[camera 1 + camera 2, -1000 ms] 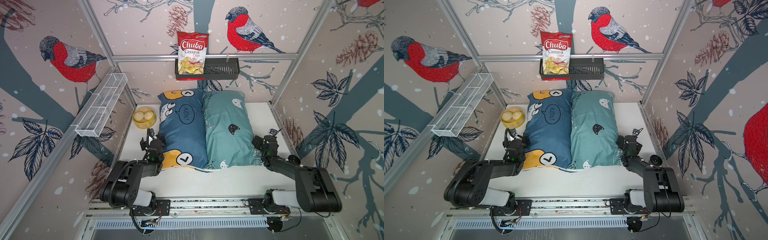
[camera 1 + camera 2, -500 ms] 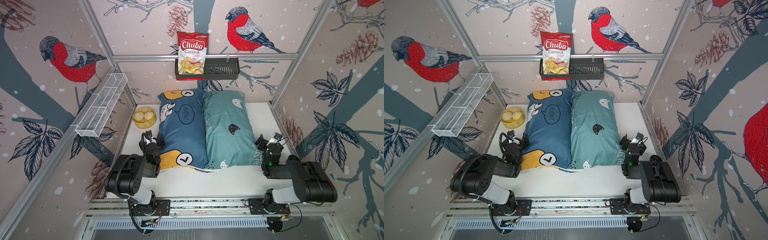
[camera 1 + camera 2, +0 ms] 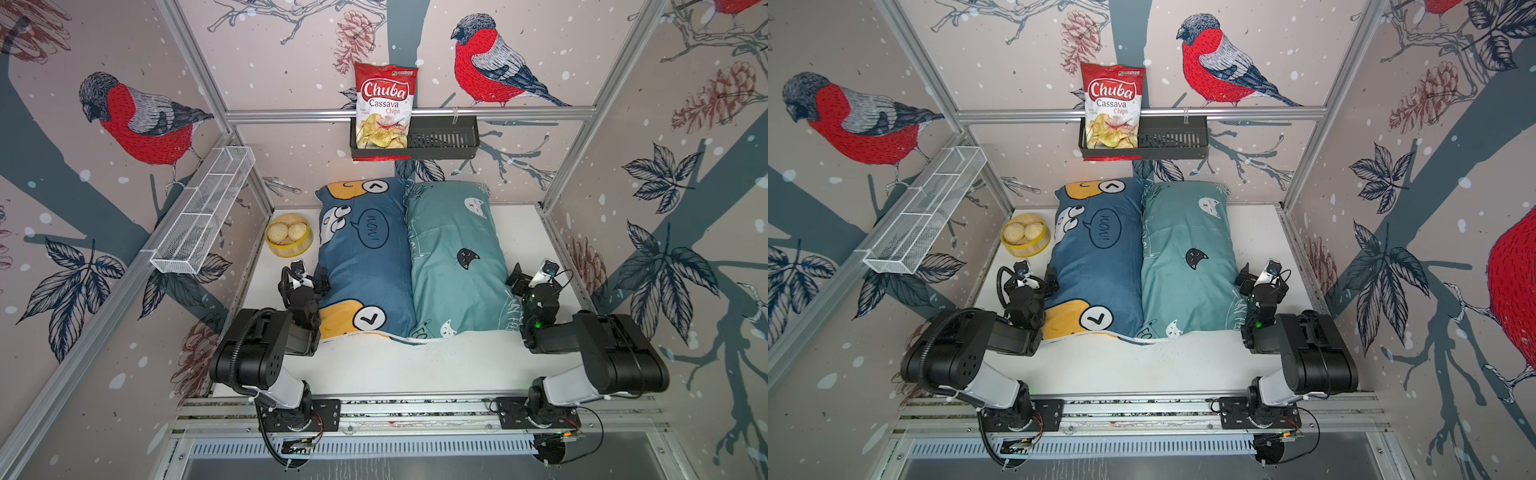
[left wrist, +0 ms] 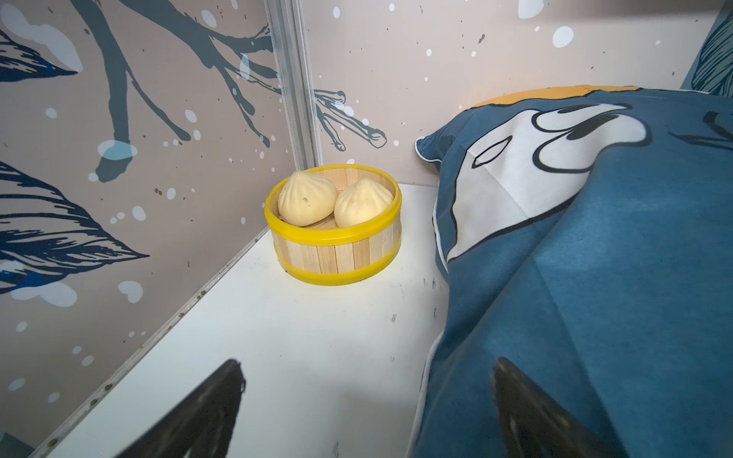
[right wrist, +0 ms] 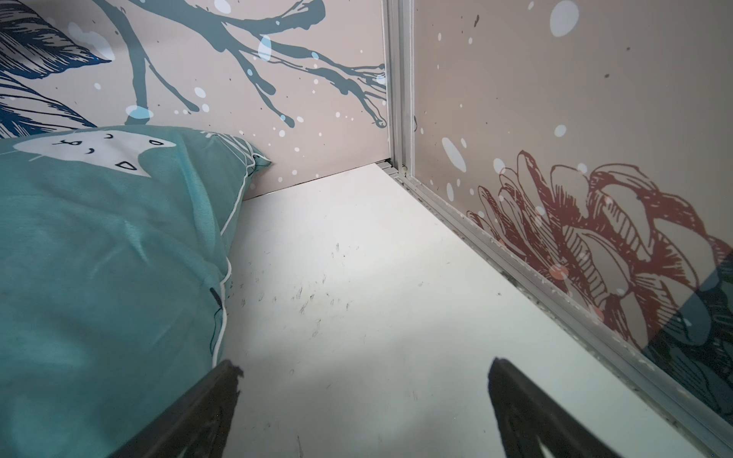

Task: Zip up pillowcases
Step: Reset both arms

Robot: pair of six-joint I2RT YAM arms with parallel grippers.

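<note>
Two pillowcases lie side by side on the white table. The dark blue one (image 3: 365,257) (image 3: 1100,257) (image 4: 595,257) is on the left and the teal one (image 3: 453,257) (image 3: 1183,257) (image 5: 99,257) on the right. My left gripper (image 3: 308,277) (image 3: 1036,277) (image 4: 367,365) is open at the blue pillow's left edge, with one finger over the fabric and the other over the table. My right gripper (image 3: 534,272) (image 3: 1260,272) (image 5: 364,365) is open over bare table just right of the teal pillow. Neither holds anything. No zipper shows clearly.
A yellow-rimmed steamer basket (image 3: 289,235) (image 4: 333,238) with two buns stands at the back left, close to the blue pillow. A chips bag (image 3: 384,108) sits in a black wall basket (image 3: 440,139). A white wire shelf (image 3: 203,212) juts from the left wall. Side walls stand close to both arms.
Both arms have shifted their elbows forward, away from the near rail. The right gripper has risen a little and turned beside the teal pillow's right edge. Both grippers stayed open.
</note>
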